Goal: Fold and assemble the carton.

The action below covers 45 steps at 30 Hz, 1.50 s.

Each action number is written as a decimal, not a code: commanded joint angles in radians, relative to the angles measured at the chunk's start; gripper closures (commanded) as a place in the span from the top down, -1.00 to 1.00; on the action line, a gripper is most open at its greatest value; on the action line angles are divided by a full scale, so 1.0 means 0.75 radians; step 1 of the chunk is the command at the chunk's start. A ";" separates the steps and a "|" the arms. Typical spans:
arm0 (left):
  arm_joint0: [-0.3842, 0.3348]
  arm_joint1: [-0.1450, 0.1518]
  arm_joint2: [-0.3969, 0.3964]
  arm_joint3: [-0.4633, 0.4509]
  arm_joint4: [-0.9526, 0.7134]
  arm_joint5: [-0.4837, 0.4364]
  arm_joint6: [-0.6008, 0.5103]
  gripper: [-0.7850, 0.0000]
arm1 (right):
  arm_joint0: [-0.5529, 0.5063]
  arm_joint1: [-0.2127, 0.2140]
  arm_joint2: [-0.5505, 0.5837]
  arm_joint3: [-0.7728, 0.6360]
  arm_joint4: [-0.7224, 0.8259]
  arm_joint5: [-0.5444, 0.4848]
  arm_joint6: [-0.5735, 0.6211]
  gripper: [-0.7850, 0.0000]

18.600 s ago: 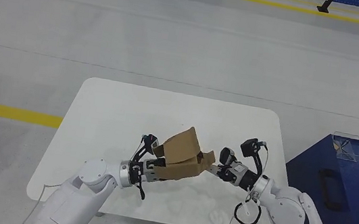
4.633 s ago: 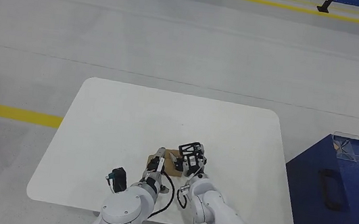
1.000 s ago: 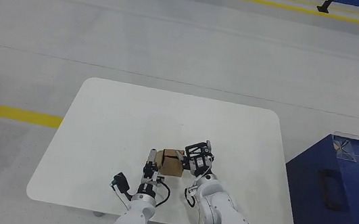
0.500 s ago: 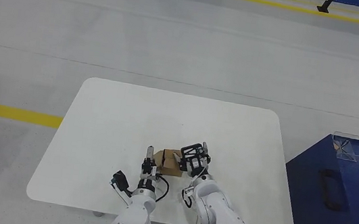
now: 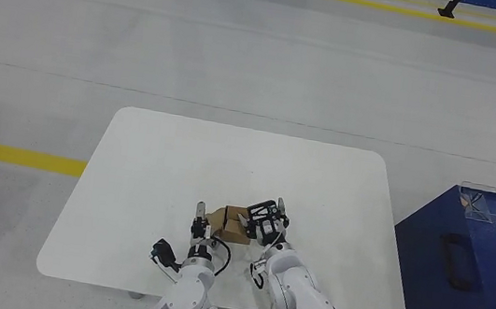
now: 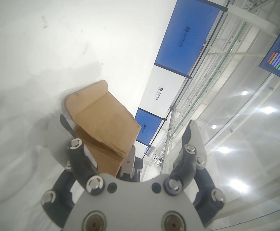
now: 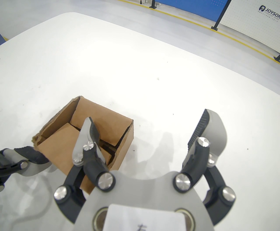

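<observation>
Cardboard carton boxed near bench front edge, base flaps in, top open. Left pincer wide open astride one wall; right pincer wide open astride opposite wall; neither grips. Closing likely left.

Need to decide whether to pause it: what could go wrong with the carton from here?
The right gripper is open with one finger inside the carton; pulling sideways might drag or tip it. The left gripper is open too, so nothing clamps the carton and it may slide on the table. The inner flaps show gaps and could spring up.
</observation>
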 commanded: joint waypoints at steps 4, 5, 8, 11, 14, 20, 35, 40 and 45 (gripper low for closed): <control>-0.012 -0.009 -0.004 0.024 0.022 -0.072 0.046 1.00 | -0.004 -0.003 0.009 -0.003 -0.009 -0.008 0.005 1.00; -0.009 -0.011 -0.004 0.025 0.043 -0.101 0.066 1.00 | -0.005 -0.004 0.011 -0.004 -0.010 -0.010 0.008 1.00; 0.008 -0.014 -0.011 0.013 0.078 -0.171 0.094 1.00 | -0.008 -0.005 0.016 -0.006 -0.020 -0.012 0.012 1.00; 0.029 -0.014 -0.024 -0.002 0.111 -0.242 0.118 1.00 | -0.010 -0.007 0.020 -0.006 -0.026 -0.016 0.014 1.00; 0.050 -0.013 -0.032 -0.021 0.155 -0.316 0.102 1.00 | -0.013 -0.009 0.026 -0.008 -0.027 -0.020 0.017 1.00; 0.061 -0.017 -0.019 -0.049 0.254 -0.393 0.079 1.00 | -0.018 -0.010 0.037 -0.014 -0.043 -0.033 0.025 1.00; 0.014 -0.037 0.041 0.011 0.361 -0.332 -0.040 1.00 | -0.051 0.003 0.216 -0.122 0.019 0.031 0.046 1.00; 0.012 -0.042 0.038 -0.009 0.297 -0.264 -0.104 1.00 | -0.081 0.024 0.338 -0.173 0.071 -0.032 0.112 1.00; 0.030 -0.046 0.045 -0.063 0.252 -0.219 -0.172 1.00 | -0.095 0.031 0.381 -0.187 0.088 -0.076 0.123 1.00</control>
